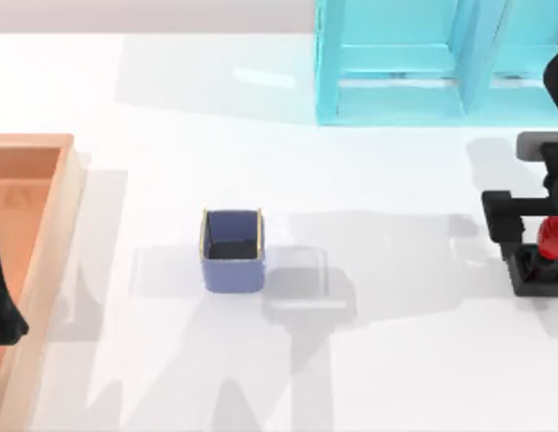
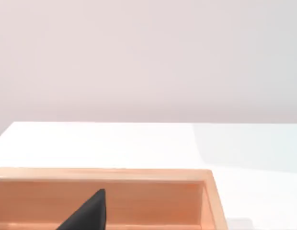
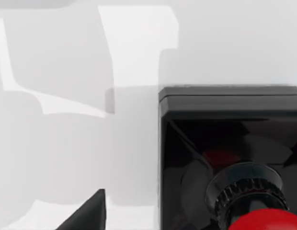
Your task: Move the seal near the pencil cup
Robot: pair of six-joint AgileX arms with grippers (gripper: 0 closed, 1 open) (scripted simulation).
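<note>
A glossy white table [image 1: 261, 126] fills the scene, its surface catching soft reflections and several pale grey shadows. At the far right stands a light blue wooden frame [image 1: 396, 63] with slats, mirrored faintly in the tabletop in front of it. At the left edge sits an orange wooden tray [image 1: 45, 234] with raised walls. Behind the table rises a plain, pale pinkish wall [image 2: 148, 57], evenly lit.

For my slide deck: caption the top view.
Right tool over the seal at the table's right edge, pencil cup mid-table, left arm parked over the wooden tray.
</note>
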